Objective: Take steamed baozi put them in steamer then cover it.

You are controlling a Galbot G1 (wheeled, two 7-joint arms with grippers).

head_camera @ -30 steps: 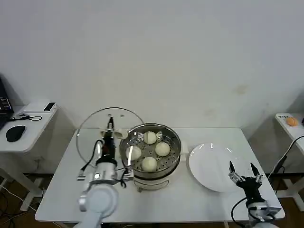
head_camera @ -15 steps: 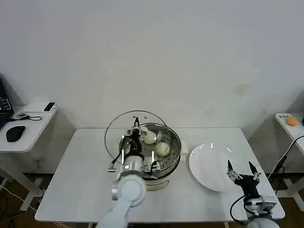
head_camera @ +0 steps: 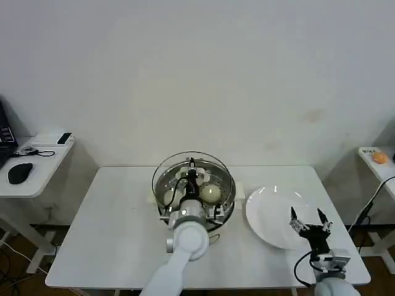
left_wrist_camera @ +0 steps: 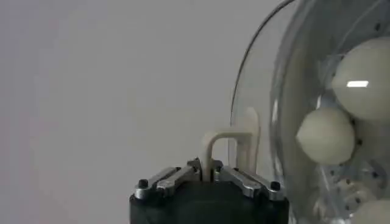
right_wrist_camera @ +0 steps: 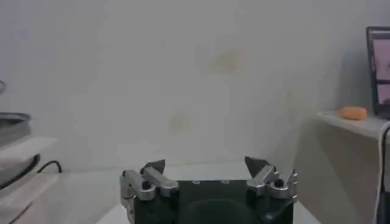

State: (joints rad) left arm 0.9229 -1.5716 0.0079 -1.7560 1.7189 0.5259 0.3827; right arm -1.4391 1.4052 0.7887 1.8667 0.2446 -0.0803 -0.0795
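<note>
left claw (left_wrist_camera: pixel 209 173) clamped on glass lid (head_camera: pixel 193 180) handle, held over steamer (head_camera: pixel 223 209) | steamed baozi (head_camera: pixel 210 193) inside steamer under lid | right claw (head_camera: pixel 307 220) apart, above white plate (head_camera: pixel 271 216) beside steamer | bare tabletop (head_camera: pixel 111 234) on steamer's other side

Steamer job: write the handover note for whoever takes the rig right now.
Left gripper: shut on the glass lid by its whitish handle, holding it over the steamer.
Right gripper: open, idle above the white plate.
Baozi: inside the steamer on the perforated tray; the plate holds none.
Done: loading.
Left: whether the lid is seated can't be told; lower it onto the rim if needed, release the handle, withdraw.
</note>
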